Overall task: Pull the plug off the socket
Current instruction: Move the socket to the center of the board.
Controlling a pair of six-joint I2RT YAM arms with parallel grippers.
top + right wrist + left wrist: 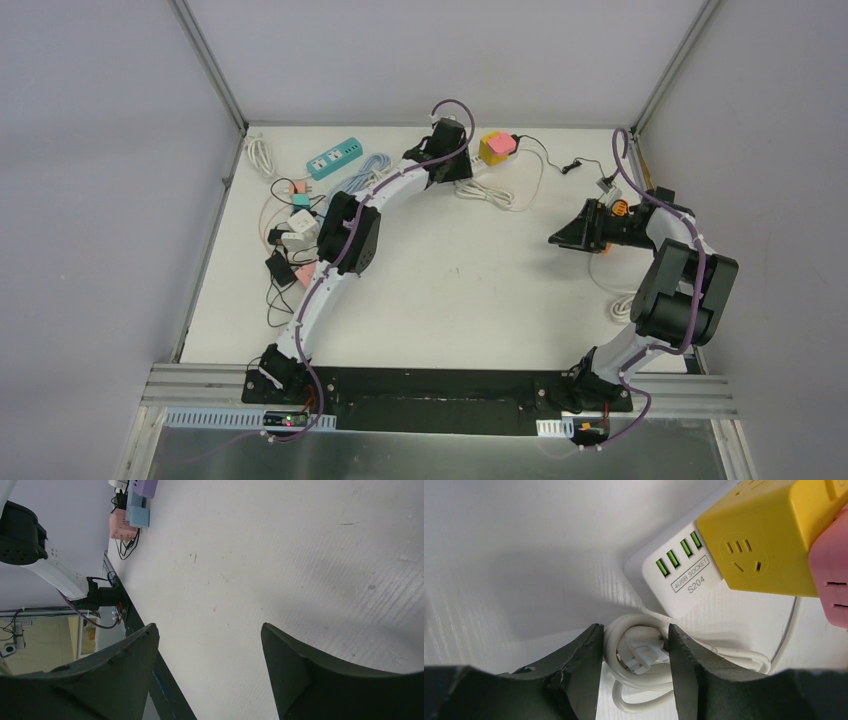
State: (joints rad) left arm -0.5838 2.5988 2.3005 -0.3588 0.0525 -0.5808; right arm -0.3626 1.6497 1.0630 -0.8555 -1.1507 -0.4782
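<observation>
- In the overhead view you get even, diffuse light on the white matte tabletop (470, 290). Shadows are faint and nothing glares.
- In the left wrist view the yellow plastic cube socket (769, 545) is bright and saturated. The label on the white USB power strip (674, 580) is readable, and a soft grey shadow spreads over the tabletop to its left.
- The pink plastic block (831, 575) at the frame's right edge looks soft.
- In the right wrist view the tabletop grain is crisp, and a broad soft shadow crosses it.

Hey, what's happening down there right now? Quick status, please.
Left gripper astride coiled white cable, grip unclear. Right gripper open, empty. Yellow cube seated on white socket strip. Nothing blocking.
</observation>
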